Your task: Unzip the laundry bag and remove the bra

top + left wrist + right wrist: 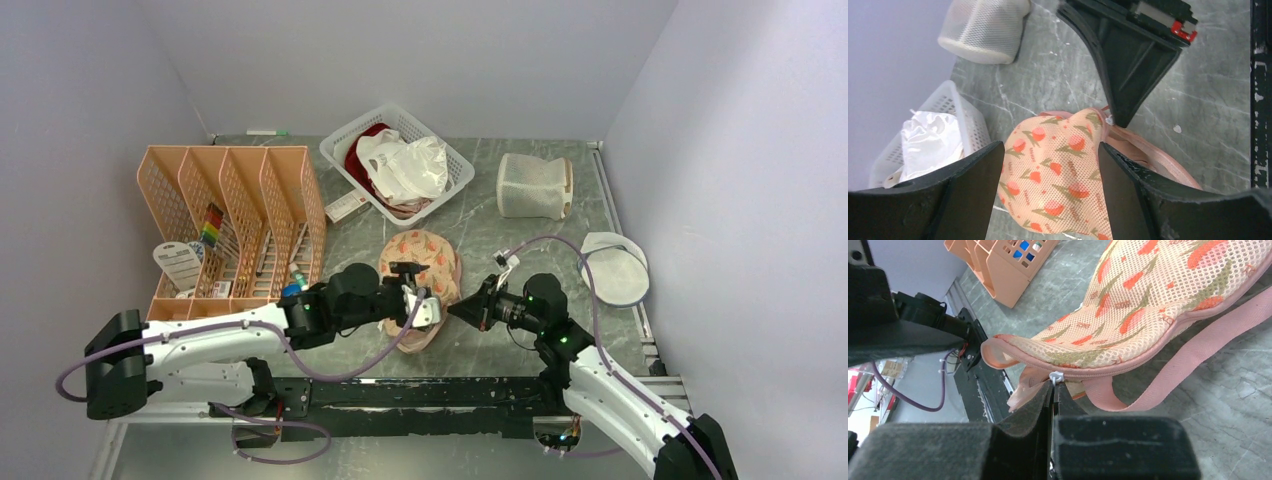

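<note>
The peach laundry bag point(422, 262) with orange-red leaf print is held up by its zipper edge at the table's middle. My left gripper point(424, 306) is open. In the left wrist view its jaws straddle one lobe of the bag point(1058, 170) without closing on it. My right gripper point(462, 312) is shut on the white zipper pull point(1056, 376) at the bag's near edge, by the pink loop point(1198, 345). The zipper is partly open to the left of the pull. Dusty-pink fabric point(1020, 390) shows in the gap; I cannot tell whether it is the bra.
A white basket point(340, 140) at the back holds a white cloth point(410, 165) and a dark red garment point(362, 160). A white mesh cylinder point(535, 185) stands back right, and a round mesh disc point(615, 265) lies right. An orange file rack point(235, 220) stands left.
</note>
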Robot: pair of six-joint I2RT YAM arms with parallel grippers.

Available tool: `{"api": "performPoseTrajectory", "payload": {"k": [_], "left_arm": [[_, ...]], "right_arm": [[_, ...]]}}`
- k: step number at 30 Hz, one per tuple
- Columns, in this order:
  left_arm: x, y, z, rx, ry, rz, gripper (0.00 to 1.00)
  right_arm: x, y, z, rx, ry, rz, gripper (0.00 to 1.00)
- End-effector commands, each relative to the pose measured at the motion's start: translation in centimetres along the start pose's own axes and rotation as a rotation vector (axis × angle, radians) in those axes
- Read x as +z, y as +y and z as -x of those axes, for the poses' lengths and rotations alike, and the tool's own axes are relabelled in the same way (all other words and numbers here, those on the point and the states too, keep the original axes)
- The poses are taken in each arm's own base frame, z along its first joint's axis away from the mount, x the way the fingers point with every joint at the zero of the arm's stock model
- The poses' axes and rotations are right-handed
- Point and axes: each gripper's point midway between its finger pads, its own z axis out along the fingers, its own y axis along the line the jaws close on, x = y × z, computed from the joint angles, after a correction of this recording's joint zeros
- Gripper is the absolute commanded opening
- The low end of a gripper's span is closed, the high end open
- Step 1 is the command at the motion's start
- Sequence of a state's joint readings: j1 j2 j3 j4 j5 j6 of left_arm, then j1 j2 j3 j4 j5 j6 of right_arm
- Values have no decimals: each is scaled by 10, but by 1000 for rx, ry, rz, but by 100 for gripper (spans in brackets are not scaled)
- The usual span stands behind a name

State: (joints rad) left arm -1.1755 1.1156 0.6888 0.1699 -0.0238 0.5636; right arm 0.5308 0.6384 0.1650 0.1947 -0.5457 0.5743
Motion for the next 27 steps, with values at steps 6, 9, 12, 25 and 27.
{"api": "performPoseTrajectory", "payload": {"k": [6,9,12,25,27], "left_arm": [[23,-39,-19,4,80,-189,78],[26,-39,-20,-7,86,-185,75],[29,-26,-24,2,118,-119,56],[27,-31,-17,42,101,-127,7],[23,-29,-13,47,82,-112,7]], "right_arm": [[4,11,19,-70,-28,12,0],[5,11,18,-71,-15,13,0],[6,10,17,-80,-4,9,0],[6,10,22,-81,-14,-11,0],[6,4,22,-64,-15,-45,0]]}}
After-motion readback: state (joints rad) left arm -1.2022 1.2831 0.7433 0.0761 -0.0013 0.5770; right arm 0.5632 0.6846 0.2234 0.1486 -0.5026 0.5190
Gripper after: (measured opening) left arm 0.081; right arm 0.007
